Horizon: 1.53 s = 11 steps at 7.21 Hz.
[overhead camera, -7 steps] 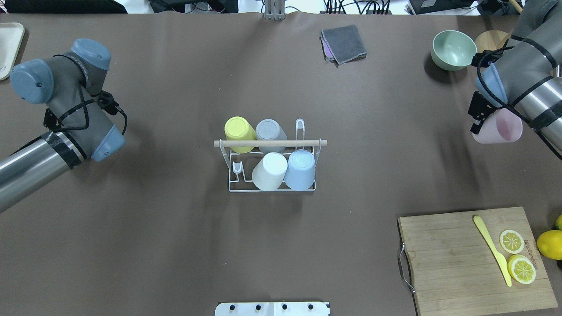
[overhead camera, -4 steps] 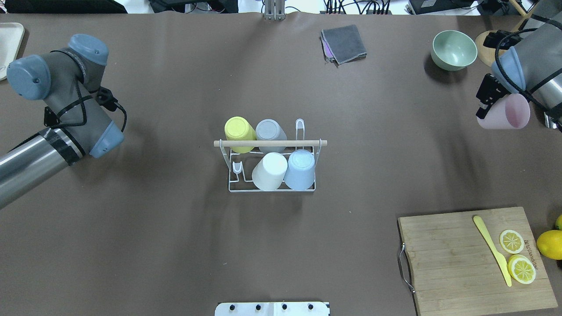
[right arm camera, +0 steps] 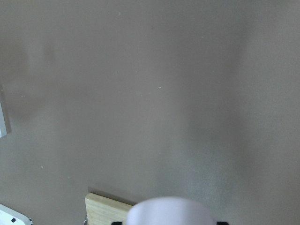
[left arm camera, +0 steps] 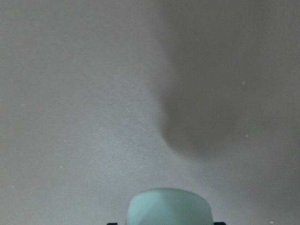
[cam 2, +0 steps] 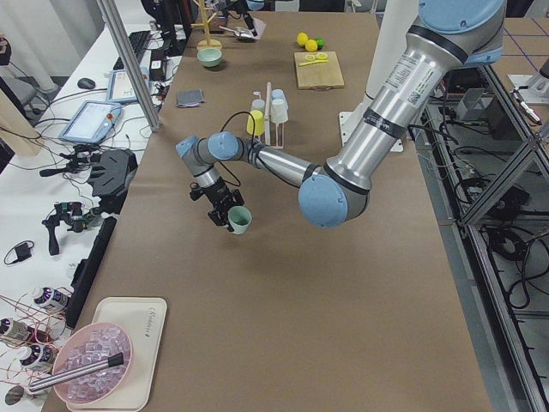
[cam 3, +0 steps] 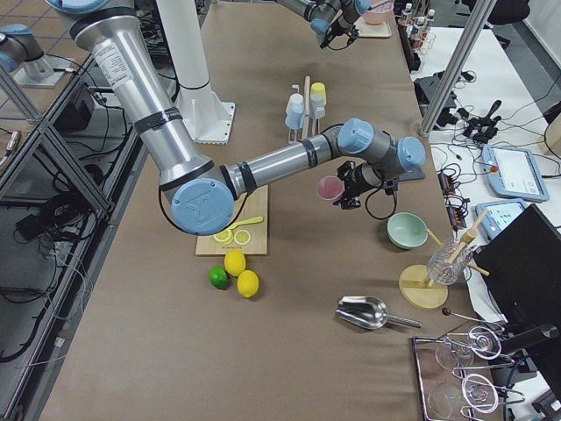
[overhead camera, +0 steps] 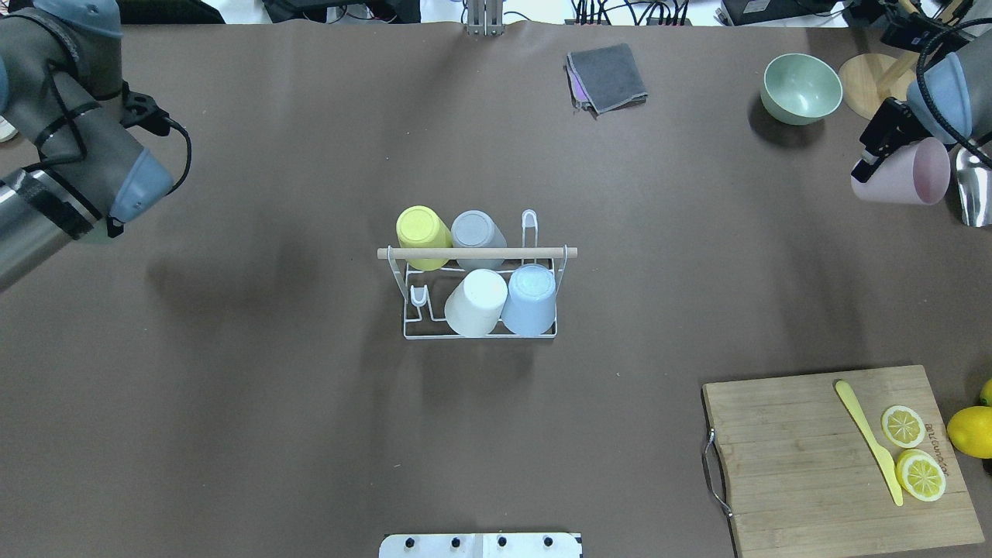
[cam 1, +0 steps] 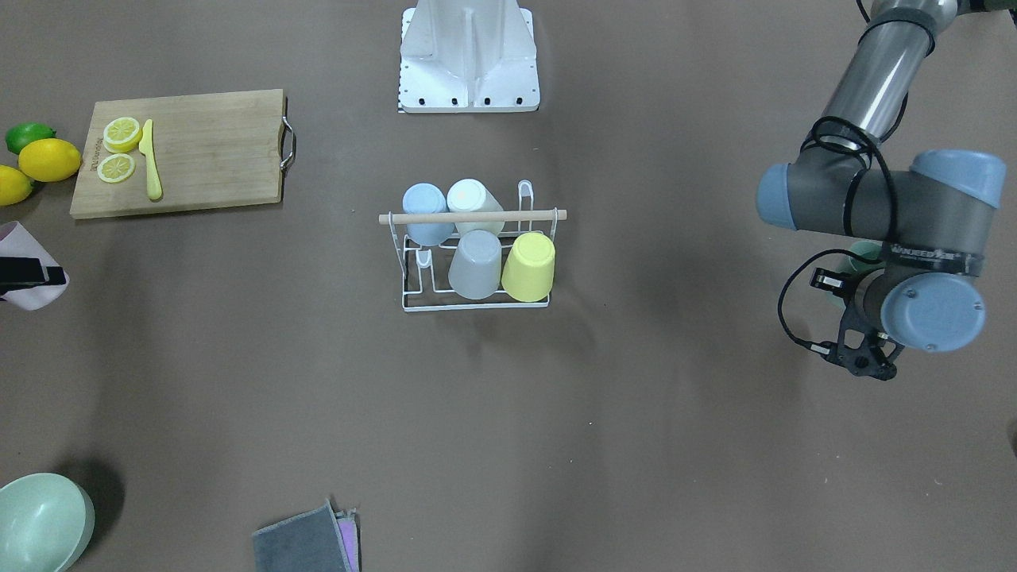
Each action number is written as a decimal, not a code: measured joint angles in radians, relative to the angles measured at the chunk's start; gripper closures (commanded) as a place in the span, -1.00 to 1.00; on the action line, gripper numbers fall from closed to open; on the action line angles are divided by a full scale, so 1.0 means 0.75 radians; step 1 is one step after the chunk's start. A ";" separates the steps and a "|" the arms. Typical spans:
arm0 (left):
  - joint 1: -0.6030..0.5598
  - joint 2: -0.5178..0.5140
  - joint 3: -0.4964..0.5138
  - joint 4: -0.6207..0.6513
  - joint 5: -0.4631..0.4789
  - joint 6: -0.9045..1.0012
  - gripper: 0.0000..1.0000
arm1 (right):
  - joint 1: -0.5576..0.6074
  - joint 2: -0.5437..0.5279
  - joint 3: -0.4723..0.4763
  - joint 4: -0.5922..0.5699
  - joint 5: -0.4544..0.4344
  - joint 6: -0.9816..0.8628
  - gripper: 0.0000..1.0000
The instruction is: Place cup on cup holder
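The cup holder (overhead camera: 477, 253) stands mid-table, a white wire rack with a wooden rod, also seen from the front (cam 1: 473, 215). Yellow (overhead camera: 422, 232), grey (overhead camera: 477, 232), white (overhead camera: 474, 302) and blue (overhead camera: 531, 298) cups sit upside down on its prongs. My right gripper (overhead camera: 880, 159) is shut on a pink cup (overhead camera: 907, 174), held on its side above the table's far right. That pink cup (cam 3: 330, 188) also shows in the right side view. My left gripper (cam 2: 225, 215) is shut on a pale green cup (cam 2: 239, 220) at the far left, mostly hidden under the wrist from overhead.
A green bowl (overhead camera: 802, 87), a wooden stand (overhead camera: 864, 74) and a metal scoop (overhead camera: 973, 186) lie near the right gripper. A grey cloth (overhead camera: 607, 77) lies at the back. A cutting board (overhead camera: 798, 465) with lemon slices and a yellow knife sits front right.
The right arm has carried the pink cup farther back and right. The left arm has swung outward toward the far left corner. The rack and its cups have not moved.
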 measured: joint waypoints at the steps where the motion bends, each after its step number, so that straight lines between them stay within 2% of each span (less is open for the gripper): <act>1: -0.032 -0.003 -0.026 -0.009 -0.025 -0.004 0.20 | 0.012 -0.013 0.012 0.048 0.020 -0.005 0.19; 5: -0.226 -0.016 -0.185 -0.121 -0.132 -0.059 0.21 | 0.037 -0.114 0.021 0.312 0.151 -0.084 0.19; 11: -0.284 0.058 -0.240 -1.065 -0.153 -0.742 0.21 | 0.038 -0.152 -0.001 0.423 0.254 -0.182 0.20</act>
